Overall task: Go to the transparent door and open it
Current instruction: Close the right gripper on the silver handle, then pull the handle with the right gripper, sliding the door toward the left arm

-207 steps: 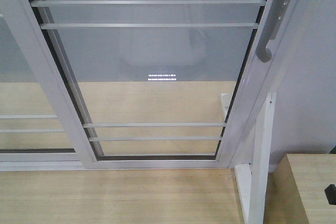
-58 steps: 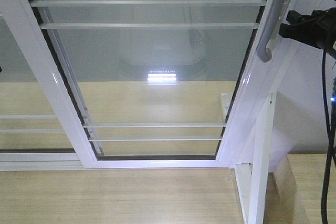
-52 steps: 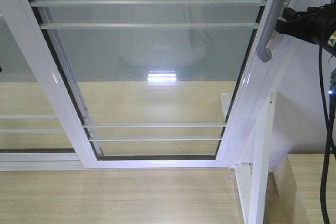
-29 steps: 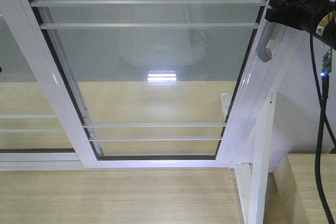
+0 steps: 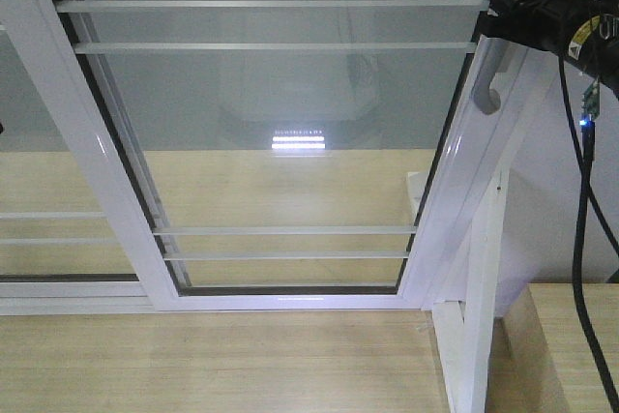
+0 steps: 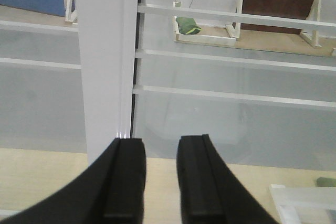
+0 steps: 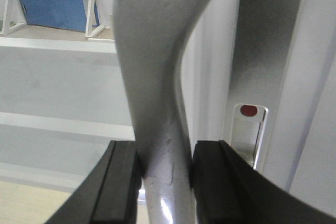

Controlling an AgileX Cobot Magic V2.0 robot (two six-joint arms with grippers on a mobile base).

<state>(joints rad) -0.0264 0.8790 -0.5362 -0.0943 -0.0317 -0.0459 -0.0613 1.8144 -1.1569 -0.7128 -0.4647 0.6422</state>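
Note:
The transparent door (image 5: 290,123) fills the front view, a glass panel in a white frame with thin white bars. Its curved grey handle (image 5: 489,79) runs down the right stile. My right gripper (image 5: 500,21) reaches in from the upper right and meets the handle's upper part. In the right wrist view both black pads (image 7: 123,182) press against the sides of the handle (image 7: 152,77), so the right gripper (image 7: 165,179) is shut on it. My left gripper (image 6: 161,177) is open with nothing between its fingers, facing a white stile (image 6: 105,51) and glass.
A second white-framed glass panel (image 5: 39,171) overlaps on the left. A white post (image 5: 479,316) and a pale wooden box (image 5: 571,345) stand at the lower right. A black cable (image 5: 580,239) hangs from the right arm. A lock slot with a red dot (image 7: 248,110) sits beside the handle.
The right arm, absent 3.5 s ago, came in from the right and moved left and up onto the handle. The door panel has not shifted.

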